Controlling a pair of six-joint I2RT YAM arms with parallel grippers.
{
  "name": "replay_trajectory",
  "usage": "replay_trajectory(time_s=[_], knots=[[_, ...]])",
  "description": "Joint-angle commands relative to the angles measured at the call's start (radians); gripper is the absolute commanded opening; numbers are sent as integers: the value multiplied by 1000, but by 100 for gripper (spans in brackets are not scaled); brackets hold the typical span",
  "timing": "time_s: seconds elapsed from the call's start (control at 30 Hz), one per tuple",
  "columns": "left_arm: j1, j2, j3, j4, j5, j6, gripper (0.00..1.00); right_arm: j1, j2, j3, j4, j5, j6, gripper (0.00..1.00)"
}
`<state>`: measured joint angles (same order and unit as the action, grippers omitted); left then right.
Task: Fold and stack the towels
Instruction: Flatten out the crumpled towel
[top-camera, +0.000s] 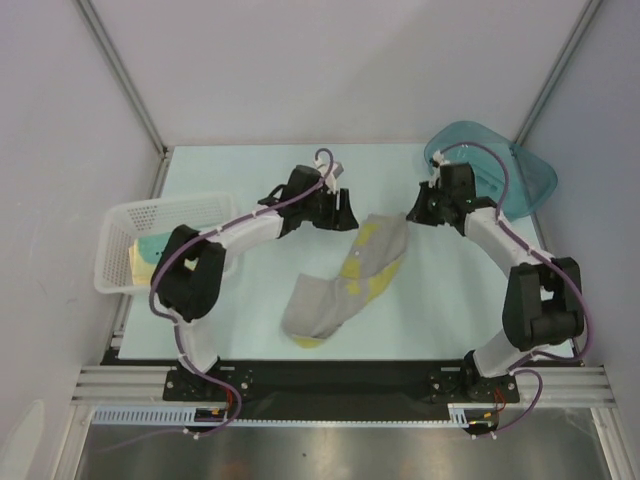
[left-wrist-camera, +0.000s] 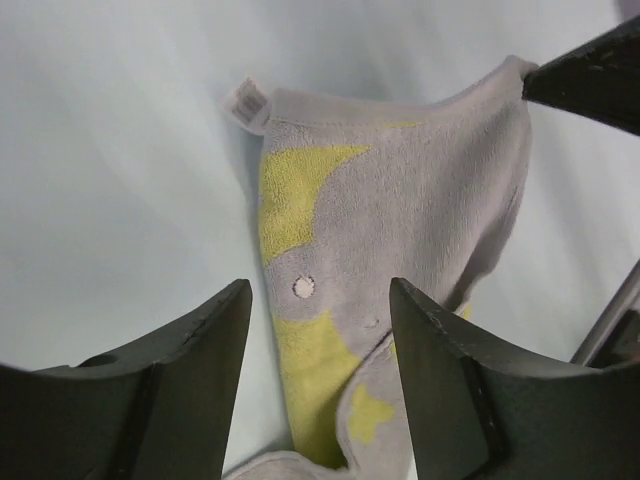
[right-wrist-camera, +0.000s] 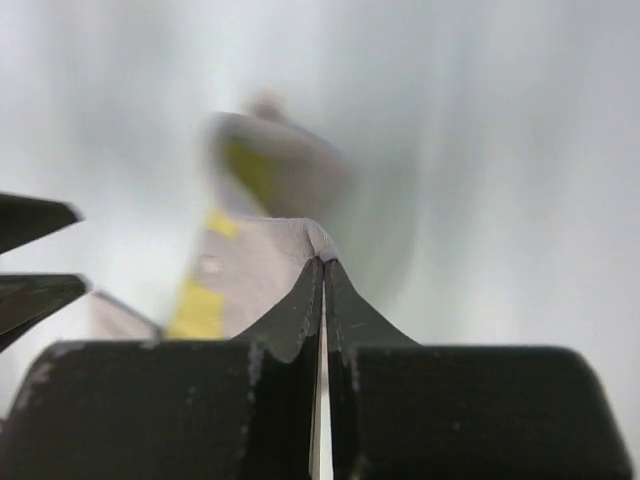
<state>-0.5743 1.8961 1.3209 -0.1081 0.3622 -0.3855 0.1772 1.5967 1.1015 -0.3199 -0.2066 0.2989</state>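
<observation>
Two containers on the table (top-camera: 440, 310): a white mesh basket (top-camera: 125, 215) at the left edge with pale yellow and teal cloth (top-camera: 148, 255) inside, and a teal tub (top-camera: 520, 185) at the far right corner. Mid-table, a beige-grey towel (top-camera: 345, 285) with yellow patches lies rumpled, trailing toward the near edge. Its far right corner is pinched tight in the right gripper (right-wrist-camera: 322, 262). Over the far left corner the left gripper (left-wrist-camera: 320, 290) hovers, jaws spread, holding nothing.
</observation>
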Motion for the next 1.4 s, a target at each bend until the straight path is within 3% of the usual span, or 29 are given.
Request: replay_trajectory(time_s=[0.0,0.27,0.3,0.4,0.5,0.7,0.77,1.03,1.37], knots=[[42,-144,-18,64,-49,-55,63,51,-110,113,-27,-129,-81,0],[158,-368,-65,-96,-144,-87,63,269,-72,271,-93,-255,-154,0],[169,-405,-71,-108,-144,-82,64,342,-79,277,-106,-272,-177,0],[195,-448,-98,-117,-126,-58,65,389,-128,247,-186,-240,-184,0],[195,-470,-129,-91,-72,-38,66,329,-255,31,-188,-208,-110,0],[171,-378,-131,-31,83,17,68,-39,-487,-335,-275,-12,61,0],[146,-281,-68,-65,101,30,68,-55,-534,-341,-265,35,95,0],[63,-57,81,-101,93,157,65,-71,-443,-321,-180,26,166,0],[50,-100,-167,102,326,362,64,-153,-304,-322,-67,-39,161,0]])
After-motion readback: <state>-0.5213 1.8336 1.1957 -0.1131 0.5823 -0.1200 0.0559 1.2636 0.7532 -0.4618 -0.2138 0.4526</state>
